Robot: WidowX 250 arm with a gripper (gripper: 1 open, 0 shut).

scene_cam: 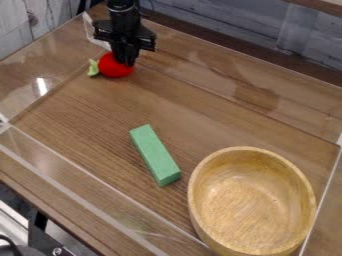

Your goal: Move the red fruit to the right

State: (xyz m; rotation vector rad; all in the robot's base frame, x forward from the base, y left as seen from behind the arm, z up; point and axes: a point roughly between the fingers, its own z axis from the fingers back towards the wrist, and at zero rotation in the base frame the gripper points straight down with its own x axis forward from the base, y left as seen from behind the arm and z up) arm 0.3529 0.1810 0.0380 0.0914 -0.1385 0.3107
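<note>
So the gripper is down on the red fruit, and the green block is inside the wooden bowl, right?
Not quite. The green block lies on the table, outside the bowl and to its left, as the camera view shows. The gripper is indeed down on the red fruit.

- Table: wood-grain top, smooth, slight sheen.
- Bowl: pale wood, matt, visible grain.
- Block left of bowl: green, matt, plastic-looking.
- Fruit: matt red.
- Gripper: black, matt.
</note>
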